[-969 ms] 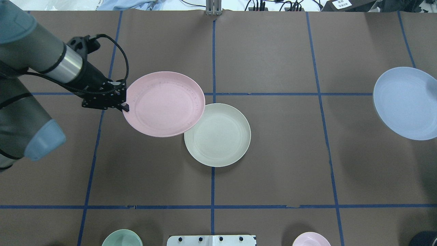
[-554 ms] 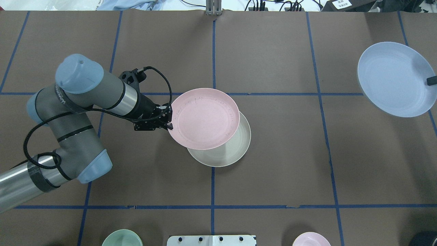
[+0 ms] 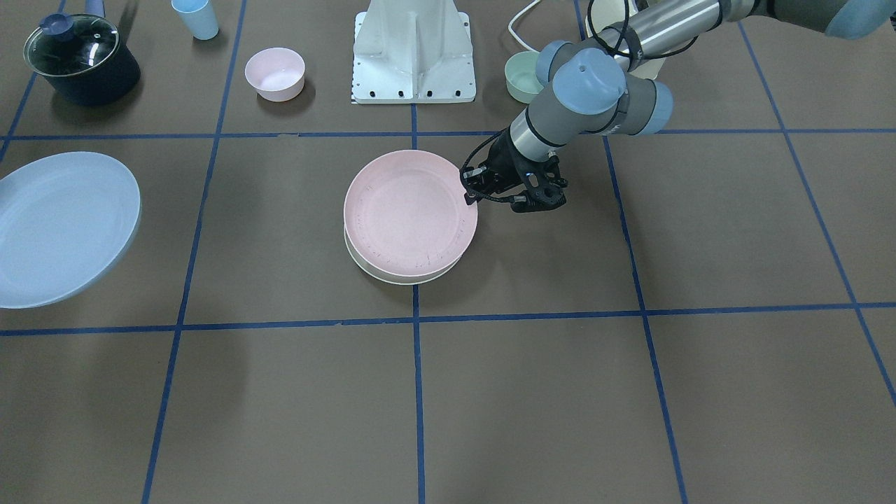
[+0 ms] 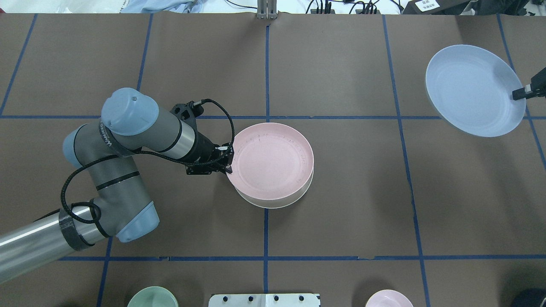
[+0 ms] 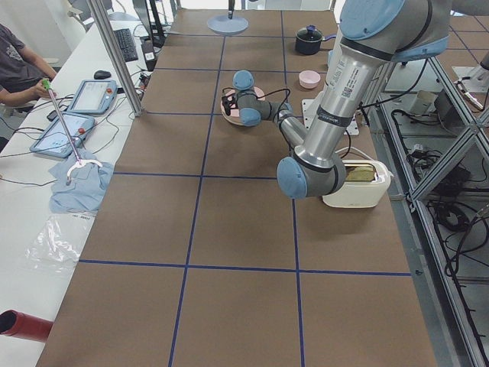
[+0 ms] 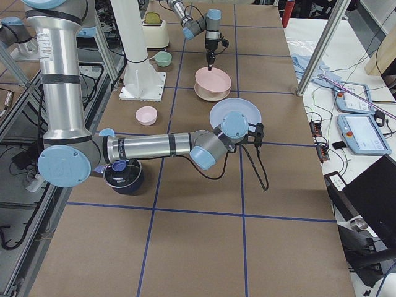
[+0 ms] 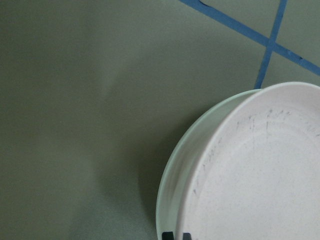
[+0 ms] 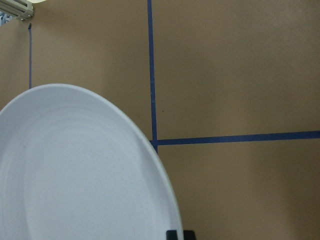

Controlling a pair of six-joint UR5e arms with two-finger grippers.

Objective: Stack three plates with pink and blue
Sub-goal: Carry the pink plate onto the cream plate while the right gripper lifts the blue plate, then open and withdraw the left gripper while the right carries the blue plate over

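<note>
The pale pink plate [image 4: 271,161] lies almost centred over the cream plate [image 4: 273,204], whose rim shows beneath it. I cannot tell whether the two touch. My left gripper [image 4: 228,165] is shut on the pink plate's left rim. It shows in the front view [image 3: 470,192] beside the pink plate [image 3: 409,210] and the cream rim [image 3: 399,276]. The left wrist view shows the pink plate [image 7: 260,175] over the cream rim [image 7: 172,185]. My right gripper [image 4: 522,91] is shut on the rim of the light blue plate [image 4: 473,89], held tilted above the table at the far right. The blue plate also fills the right wrist view [image 8: 75,170].
Near the robot's base [image 3: 414,52] stand a small pink bowl [image 3: 275,73], a mint-green bowl [image 3: 521,77], a light blue cup [image 3: 196,19] and a dark pot with a glass lid [image 3: 80,59]. A toaster [image 5: 355,183] sits by the left arm's base.
My left gripper has carried the pink plate to the right, from beside the cream plate to over it. My right gripper has moved the blue plate leftward and farther from the robot.
</note>
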